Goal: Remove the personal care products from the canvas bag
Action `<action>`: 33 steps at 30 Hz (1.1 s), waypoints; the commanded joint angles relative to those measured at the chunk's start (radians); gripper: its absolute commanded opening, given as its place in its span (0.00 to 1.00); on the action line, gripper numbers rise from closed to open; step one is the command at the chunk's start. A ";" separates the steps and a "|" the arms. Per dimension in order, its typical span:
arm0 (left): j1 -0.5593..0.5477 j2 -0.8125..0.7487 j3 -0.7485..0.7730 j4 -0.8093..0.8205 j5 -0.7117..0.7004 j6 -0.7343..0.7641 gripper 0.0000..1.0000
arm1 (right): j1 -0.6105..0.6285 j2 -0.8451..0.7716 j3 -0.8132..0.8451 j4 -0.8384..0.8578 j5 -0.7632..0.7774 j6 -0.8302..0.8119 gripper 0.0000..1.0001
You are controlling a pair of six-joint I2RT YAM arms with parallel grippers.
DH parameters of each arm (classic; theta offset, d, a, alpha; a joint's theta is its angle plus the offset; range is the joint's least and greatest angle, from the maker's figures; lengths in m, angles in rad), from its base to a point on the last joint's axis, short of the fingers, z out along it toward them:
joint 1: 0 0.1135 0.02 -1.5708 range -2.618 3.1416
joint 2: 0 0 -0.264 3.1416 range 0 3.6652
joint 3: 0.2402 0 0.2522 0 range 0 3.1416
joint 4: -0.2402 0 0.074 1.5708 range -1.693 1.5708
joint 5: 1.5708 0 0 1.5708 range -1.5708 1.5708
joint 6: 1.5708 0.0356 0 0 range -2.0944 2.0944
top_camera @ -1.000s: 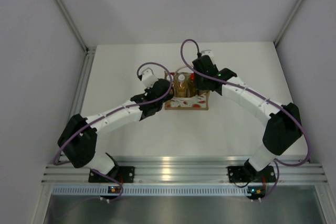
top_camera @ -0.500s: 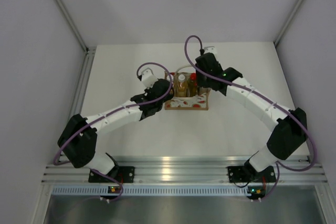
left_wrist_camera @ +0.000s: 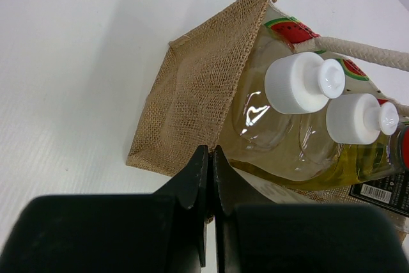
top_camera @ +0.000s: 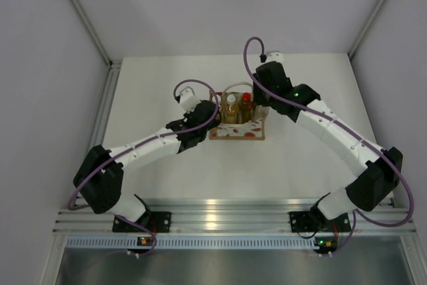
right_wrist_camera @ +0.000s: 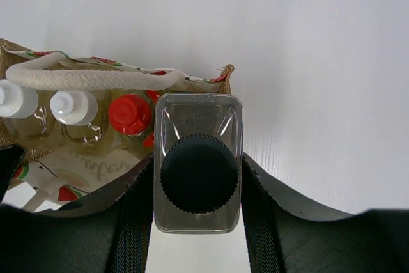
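Observation:
The canvas bag (top_camera: pixel 237 131) stands at mid-table, seen from the side in the left wrist view (left_wrist_camera: pixel 192 87). My left gripper (left_wrist_camera: pixel 211 161) is shut on the bag's burlap left edge. Two amber bottles with white caps (left_wrist_camera: pixel 300 82) (left_wrist_camera: pixel 354 118) and the yellow bottle with a red cap (right_wrist_camera: pixel 130 114) stand inside the bag. My right gripper (right_wrist_camera: pixel 198 187) is shut on the clear bottle with a dark grey cap (right_wrist_camera: pixel 198 126). It holds that bottle upright above the bag's right rim (right_wrist_camera: pixel 220 75). In the top view the right gripper (top_camera: pixel 262 100) is beside the red cap (top_camera: pixel 246 98).
The bag's white rope handle (right_wrist_camera: pixel 96 79) arches over the remaining bottles. White tabletop (top_camera: pixel 307 78) lies to the right of and behind the bag. Grey walls close in the table, with an aluminium rail (top_camera: pixel 227 215) at the near edge.
My right arm has drawn up with the clear bottle, uncovering the red cap in the bag. The left arm and bag have stayed put.

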 commanded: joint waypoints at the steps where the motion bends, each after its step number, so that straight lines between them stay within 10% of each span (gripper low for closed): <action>1: -0.014 0.030 -0.009 -0.069 0.055 -0.007 0.00 | -0.001 -0.110 0.119 0.056 0.082 -0.035 0.00; 25: -0.014 0.036 0.015 -0.067 0.081 0.009 0.00 | -0.287 -0.208 0.133 -0.011 -0.049 -0.080 0.00; 33: -0.015 0.036 0.020 -0.067 0.098 0.017 0.00 | -0.400 -0.223 -0.136 0.295 -0.186 -0.178 0.00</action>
